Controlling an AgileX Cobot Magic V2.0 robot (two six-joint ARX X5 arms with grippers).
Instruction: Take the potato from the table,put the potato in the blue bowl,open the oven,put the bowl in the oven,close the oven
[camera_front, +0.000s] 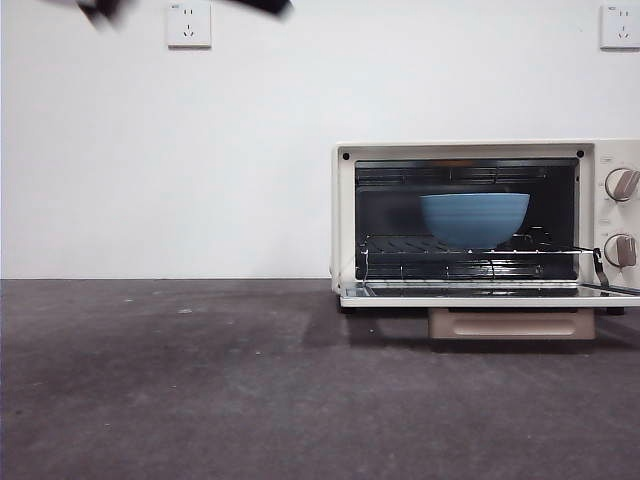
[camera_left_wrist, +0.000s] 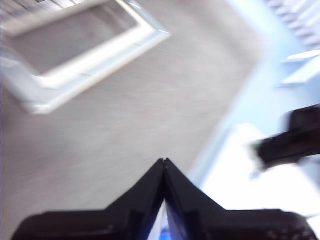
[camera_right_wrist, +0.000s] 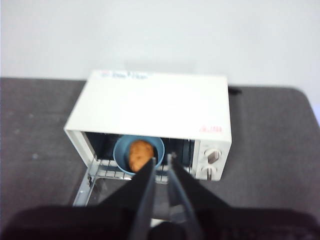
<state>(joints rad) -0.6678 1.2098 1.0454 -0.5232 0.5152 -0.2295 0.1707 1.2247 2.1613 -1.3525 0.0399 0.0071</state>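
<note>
- Inside the oven (camera_front: 485, 220), on the wire rack (camera_front: 470, 250), sits the blue bowl (camera_front: 474, 219): medium blue, deep, faint horizontal ridges on the outer wall, paler rim.
- Potato (camera_right_wrist: 140, 154): orange-brown, matte, rounded lump lying in the bowl (camera_right_wrist: 138, 152); seen from above in the right wrist view. In the front view the bowl's wall hides it.
- Oven body cream-white, boxy. Door (camera_front: 490, 294) dropped flat and open toward the camera, beige bar handle (camera_front: 511, 323) hanging below its front edge. Two knobs (camera_front: 622, 184) stacked on the right panel. Small red marking on the top panel in the right wrist view; too blurred to read.
- Right gripper (camera_right_wrist: 161, 161): high above and in front of the oven, looking down at the open mouth. Jaws nearly together with a narrow gap, nothing between them.
- Left gripper (camera_left_wrist: 164, 162): jaws pressed tip to tip, empty. Its view is heavily blurred; a pale framed shape and pale surroundings, not identifiable.
- Front view: only dark tips of an arm (camera_front: 100, 8) at the top left edge, well clear of the oven.
- Table (camera_front: 200, 380): broad, dark grey, mottled matte, small pale specks. Oven stands toward its right side.
- Room: plain white wall (camera_front: 150, 150) behind, with two white wall sockets (camera_front: 188, 22) high up, one at left and one at far right.
</note>
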